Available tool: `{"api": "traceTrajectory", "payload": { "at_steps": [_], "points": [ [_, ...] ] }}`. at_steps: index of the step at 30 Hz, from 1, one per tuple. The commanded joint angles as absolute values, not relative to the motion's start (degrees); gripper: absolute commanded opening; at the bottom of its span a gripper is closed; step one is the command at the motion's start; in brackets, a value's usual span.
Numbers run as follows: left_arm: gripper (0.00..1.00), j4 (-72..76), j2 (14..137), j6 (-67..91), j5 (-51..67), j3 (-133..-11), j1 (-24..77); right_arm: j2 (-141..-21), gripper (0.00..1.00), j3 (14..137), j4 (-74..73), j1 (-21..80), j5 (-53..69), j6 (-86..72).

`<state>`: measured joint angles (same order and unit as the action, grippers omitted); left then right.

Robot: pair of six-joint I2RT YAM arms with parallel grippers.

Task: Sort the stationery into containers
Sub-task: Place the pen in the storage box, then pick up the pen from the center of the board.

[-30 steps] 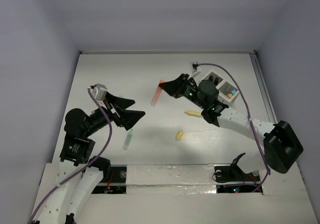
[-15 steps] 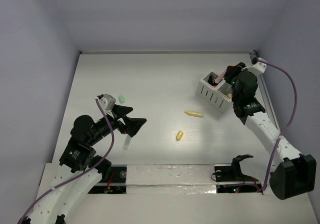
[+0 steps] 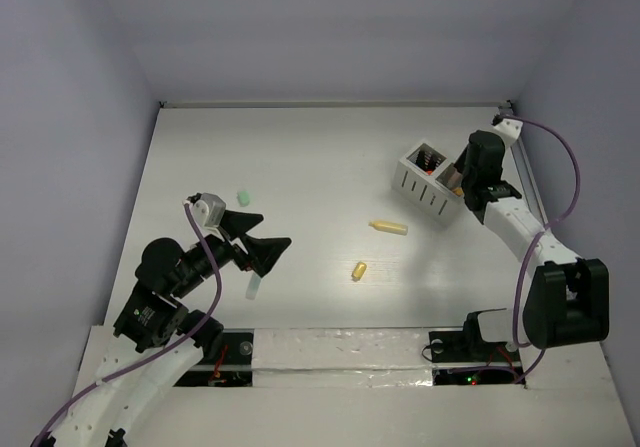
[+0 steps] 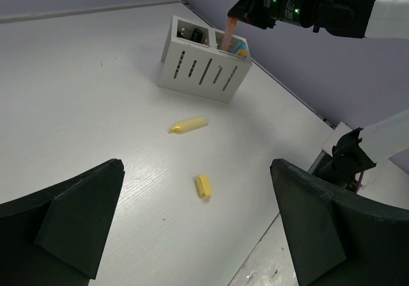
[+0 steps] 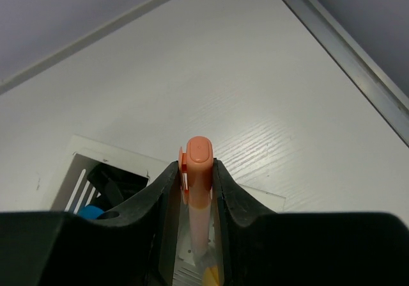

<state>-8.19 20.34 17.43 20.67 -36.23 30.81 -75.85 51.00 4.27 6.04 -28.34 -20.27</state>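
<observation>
The white slotted box (image 3: 428,185) stands at the right of the table and also shows in the left wrist view (image 4: 203,70). My right gripper (image 3: 457,173) is above it, shut on an orange-pink highlighter (image 5: 198,187) held upright over a compartment (image 4: 228,29). A yellow highlighter (image 3: 388,228) and a yellow cap (image 3: 358,269) lie mid-table. My left gripper (image 3: 268,249) is open and empty, with the cap (image 4: 202,185) lying on the table beyond its jaws. A pale mint marker (image 3: 254,285) lies by its fingers. A mint cap (image 3: 241,197) lies farther back on the table.
The box holds black and blue items (image 5: 94,210) and something yellow (image 5: 211,274). A metal rail (image 3: 526,182) runs along the table's right edge, close to the box. A taped strip (image 3: 330,351) marks the near edge. Walls close in the back and sides.
My right arm swung from mid-table to over the box, carrying the orange-pink highlighter. My left gripper shifted slightly toward the near edge, uncovering the mint cap.
</observation>
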Motion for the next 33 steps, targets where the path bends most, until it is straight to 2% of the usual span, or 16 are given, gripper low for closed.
{"api": "traceTrajectory", "payload": {
  "at_steps": [1,2,3,5,6,9,12,17,21,25,31,33],
  "points": [
    [0.99,-6.9,19.5,17.2,19.2,-36.7,31.2,-75.3,0.00,54.5,4.0,5.8,-26.6,-19.9],
    [0.99,-6.9,19.4,17.2,19.0,-36.7,31.2,-74.9,0.07,53.7,4.0,5.8,-26.1,-20.4],
    [0.99,-6.9,19.4,17.2,18.5,-36.7,31.2,-74.3,0.23,53.5,4.0,5.8,-25.5,-20.4],
    [0.99,-7.2,19.6,17.2,17.9,-36.9,31.2,-73.1,0.40,53.8,2.4,5.8,-23.4,-21.0],
    [0.99,-7.4,19.7,17.3,17.7,-36.9,31.2,-72.8,0.54,54.2,1.3,5.8,-22.0,-21.1],
    [0.99,-7.5,19.9,17.3,17.1,-37.0,31.2,-71.7,0.72,55.1,0.2,5.8,-19.2,-21.6],
    [0.99,-7.6,19.9,17.3,16.3,-37.2,31.2,-70.8,0.80,55.8,-2.1,5.8,-17.1,-22.0],
    [0.99,-8.3,19.6,17.1,14.1,-37.5,31.2,-70.8,0.80,58.4,-0.9,16.0,-13.2,-20.7],
    [0.99,-9.1,18.9,16.9,9.8,-38.1,31.2,-79.4,0.79,63.6,-0.6,25.6,-9.8,-19.7],
    [0.99,-9.9,17.8,16.8,6.9,-38.5,31.2,-90.0,0.79,70.4,0.8,33.5,-1.2,-18.8],
    [0.99,-11.0,16.6,16.6,2.7,-39.1,31.2,-106.9,0.82,87.5,-5.8,43.8,1.5,-15.5],
    [0.99,-11.0,16.2,16.5,2.5,-38.9,31.2,-110.5,0.80,89.6,-8.2,44.5,0.4,-14.9]
  ]
}}
